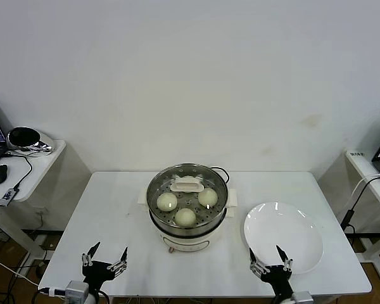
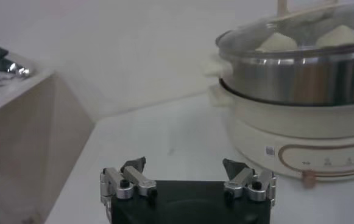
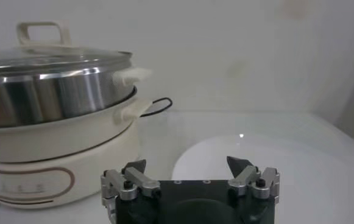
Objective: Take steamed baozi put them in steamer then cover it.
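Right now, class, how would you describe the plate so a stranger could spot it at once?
Find the white table, then the steamer at its middle. The plate lies apart on the steamer's right, near the right gripper; it alone is flat, round, white and empty.

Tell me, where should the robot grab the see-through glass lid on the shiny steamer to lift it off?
Probably by the white loop handle at the middle of the round glass lid, coming straight down from above. The handle stands up from the dome, so fingers can close across it, while the glass is smooth and sloping. Both grippers, left and right, wait open near the table's front edge.
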Robot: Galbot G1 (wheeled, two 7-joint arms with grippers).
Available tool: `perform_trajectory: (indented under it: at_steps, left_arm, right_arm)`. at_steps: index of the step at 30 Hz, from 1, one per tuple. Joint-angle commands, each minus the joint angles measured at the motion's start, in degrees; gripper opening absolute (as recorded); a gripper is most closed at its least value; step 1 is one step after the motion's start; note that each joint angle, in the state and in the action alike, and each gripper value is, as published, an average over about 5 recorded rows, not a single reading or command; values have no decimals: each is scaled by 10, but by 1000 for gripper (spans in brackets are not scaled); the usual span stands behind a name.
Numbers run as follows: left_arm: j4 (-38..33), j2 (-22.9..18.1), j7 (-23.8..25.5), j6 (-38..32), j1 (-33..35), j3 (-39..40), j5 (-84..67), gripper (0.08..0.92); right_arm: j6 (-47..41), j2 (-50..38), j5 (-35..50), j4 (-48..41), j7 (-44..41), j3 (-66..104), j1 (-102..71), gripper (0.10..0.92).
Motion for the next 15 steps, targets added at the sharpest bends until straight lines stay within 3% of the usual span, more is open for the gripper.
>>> perform_trajectory:
  at_steps: [1, 15]
  left_arm:
    - [-30, -13, 21, -12, 30, -17, -14, 823]
    - [-51, -14, 35, -9, 53, -7, 25, 823]
  right_arm:
    - [3, 19, -28, 16, -14, 21, -35, 823]
    - [-4, 31, -39, 26, -29, 11, -58, 823]
